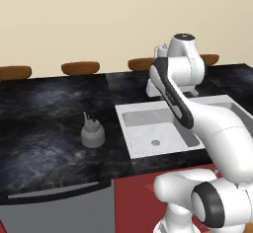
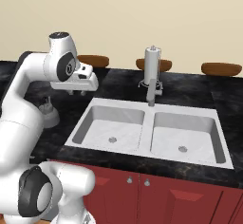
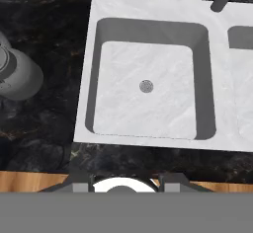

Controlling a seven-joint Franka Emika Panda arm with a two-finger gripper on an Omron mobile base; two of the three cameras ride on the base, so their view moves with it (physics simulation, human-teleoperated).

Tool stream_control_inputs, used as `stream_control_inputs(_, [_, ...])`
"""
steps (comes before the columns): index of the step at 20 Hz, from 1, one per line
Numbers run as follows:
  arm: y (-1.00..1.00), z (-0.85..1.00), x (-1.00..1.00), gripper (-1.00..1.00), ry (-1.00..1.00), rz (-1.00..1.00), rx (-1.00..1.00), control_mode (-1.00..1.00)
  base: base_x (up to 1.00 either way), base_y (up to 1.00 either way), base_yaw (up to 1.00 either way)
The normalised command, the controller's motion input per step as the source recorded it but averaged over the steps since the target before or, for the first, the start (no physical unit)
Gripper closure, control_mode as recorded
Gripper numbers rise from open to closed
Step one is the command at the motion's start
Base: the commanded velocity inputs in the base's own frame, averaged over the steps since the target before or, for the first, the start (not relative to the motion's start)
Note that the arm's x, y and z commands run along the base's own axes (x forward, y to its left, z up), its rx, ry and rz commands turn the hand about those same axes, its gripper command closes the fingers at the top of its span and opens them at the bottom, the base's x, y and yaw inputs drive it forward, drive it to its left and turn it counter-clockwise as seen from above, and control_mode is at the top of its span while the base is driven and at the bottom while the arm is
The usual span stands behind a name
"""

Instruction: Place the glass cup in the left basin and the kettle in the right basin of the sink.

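The kettle (image 1: 92,133) sits on the counter, left of the sink (image 2: 148,113). The gripper (image 2: 80,91) hangs above the left basin (image 2: 110,129); I cannot tell if its fingers are apart.

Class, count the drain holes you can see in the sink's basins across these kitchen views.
2: one in the middle of the left basin floor, one in the right basin floor. The arm covers most of the right basin in the left base view.

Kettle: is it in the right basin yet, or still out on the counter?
Out. The kettle stands upright on the black counter left of the sink; the right basin holds nothing.
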Motion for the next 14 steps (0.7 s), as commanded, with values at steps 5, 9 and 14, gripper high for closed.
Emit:
stream_control_inputs(5, [0.07, 0.0, 0.0, -1.0, 0.0, 0.0, 0.0, -1.0, 0.0, 0.0, 0.0])
stream_control_inputs(9, [0.2, -0.05, 0.0, -1.0, 0.0, 0.0, 0.0, -1.0, 0.0, 0.0, 0.0])
stream_control_inputs(14, [0.27, -0.09, 0.0, -1.0, 0.0, 0.0, 0.01, -1.0, 0.0, 0.0, 0.0])
